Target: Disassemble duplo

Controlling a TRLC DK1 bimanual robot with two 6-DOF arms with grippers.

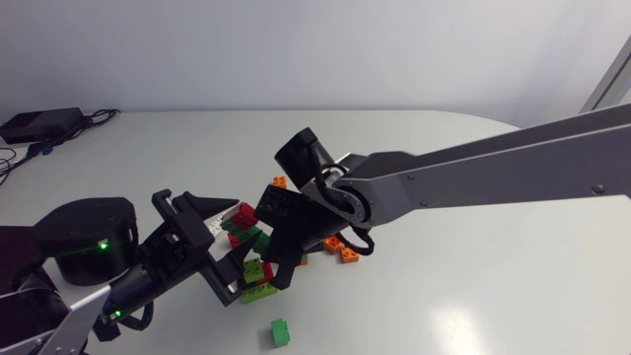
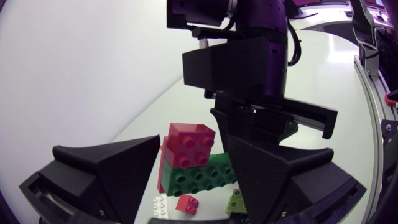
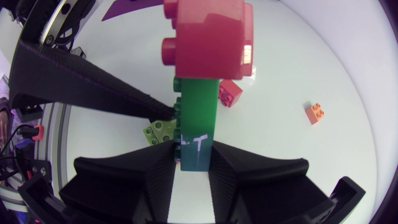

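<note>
This is a robotics lab: a left arm [image 1: 148,276] and right arm [image 1: 473,177] over a white table [image 1: 473,286] strewn with Duplo bricks [image 1: 281,332].

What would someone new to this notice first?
The two arms meet over the middle of the table: the right gripper is shut on a green brick capped by a red brick, the left gripper close beside that stack. Loose bricks lie scattered beneath, a lone green block apart from them.
</note>
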